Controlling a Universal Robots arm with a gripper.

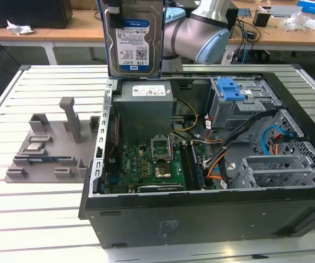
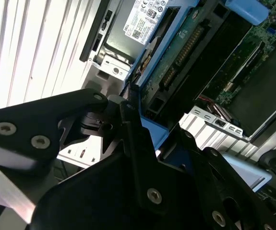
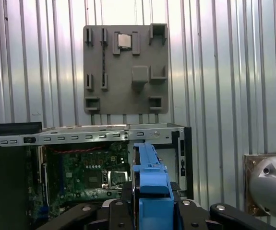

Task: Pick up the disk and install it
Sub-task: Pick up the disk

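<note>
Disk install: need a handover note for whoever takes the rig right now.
Gripper: shut on the disk's blue side frame.
Disk: held upright in the air, label towards the exterior camera, above the far side of the open computer case, roughly over the power supply.
Done: pickup; the disk is off the table.
Left: install; the disk is not yet in the case.

An open black computer case lies on its side on the white slatted tabletop, reaching toward the edge at the exterior view's right, with a green motherboard, a gray power supply and a blue latch inside. Beside it, nearer the edge at the exterior view's left, sits a gray fixture plate carrying a small square silver chip.
</note>
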